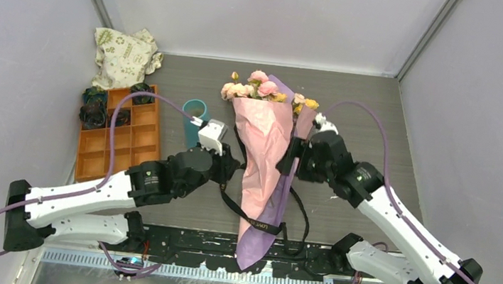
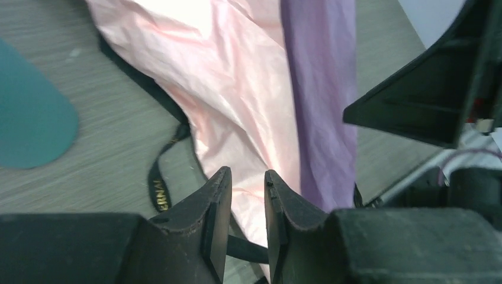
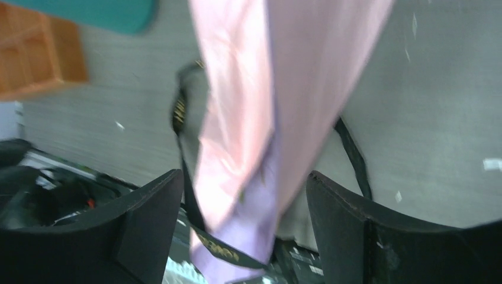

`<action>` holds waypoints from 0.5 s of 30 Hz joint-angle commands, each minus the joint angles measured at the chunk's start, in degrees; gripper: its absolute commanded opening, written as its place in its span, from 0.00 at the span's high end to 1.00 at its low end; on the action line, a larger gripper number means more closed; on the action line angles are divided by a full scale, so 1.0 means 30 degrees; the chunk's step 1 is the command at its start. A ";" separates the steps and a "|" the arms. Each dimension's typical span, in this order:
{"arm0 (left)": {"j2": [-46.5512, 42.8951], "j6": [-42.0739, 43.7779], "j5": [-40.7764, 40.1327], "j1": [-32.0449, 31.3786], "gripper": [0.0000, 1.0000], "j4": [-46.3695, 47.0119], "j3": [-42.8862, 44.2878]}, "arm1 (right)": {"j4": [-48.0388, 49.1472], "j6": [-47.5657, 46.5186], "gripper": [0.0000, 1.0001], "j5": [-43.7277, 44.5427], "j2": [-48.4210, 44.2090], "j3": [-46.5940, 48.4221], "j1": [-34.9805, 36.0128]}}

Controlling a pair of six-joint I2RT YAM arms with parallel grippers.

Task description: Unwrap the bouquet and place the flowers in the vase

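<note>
You have the grey table (image 1: 379, 128) in front of you, and the bouquet (image 1: 265, 151) lies along its middle, still wrapped. Its pink inner paper sits on the lilac sheet, the narrow stem end points toward the arm bases, and the flowers (image 1: 258, 86) fan out at the far end in pink, cream and yellow. Your right gripper (image 3: 244, 173) hangs at the bouquet's right edge with its fingers spread wide, and the wrap runs through the gap beneath them. Your left gripper (image 2: 245, 177) is at the bouquet's left edge. Its fingers stand only slightly apart, with pink paper showing through the slit and nothing visibly clamped. The orange tray (image 1: 120, 141) sits to the left with dark bundles in its far compartments, and the cream printed cloth bag (image 1: 124, 56) lies crumpled beyond it. The teal vase (image 1: 193, 117) stands upright between the tray and the bouquet. The black ribbon (image 1: 300, 222) trails loose in loops around the lower wrap.
</note>
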 commanded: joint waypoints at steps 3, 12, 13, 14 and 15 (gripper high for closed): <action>0.1932 0.2480 0.6809 -0.0676 0.70 0.2105 0.0034 | -0.3555 0.3399 0.18 0.0202 -0.3809 -0.3328 0.1172; 0.4572 0.4729 1.1626 -0.1588 0.56 0.1614 0.0943 | -0.5235 0.7165 0.24 -0.0133 -0.6749 -0.6454 0.4374; 0.4632 0.4896 1.2276 -0.1611 0.55 0.1701 0.0880 | -0.5321 0.7378 0.25 -0.0275 -0.6756 -0.6604 0.4700; 0.4699 0.5052 1.3013 -0.1589 0.53 0.1778 0.0842 | -0.5427 0.7573 0.25 -0.0359 -0.6669 -0.6699 0.5059; 0.4780 0.5160 1.3968 -0.1595 0.52 0.1846 0.0859 | -0.5609 0.7831 0.26 -0.0278 -0.6596 -0.6858 0.5456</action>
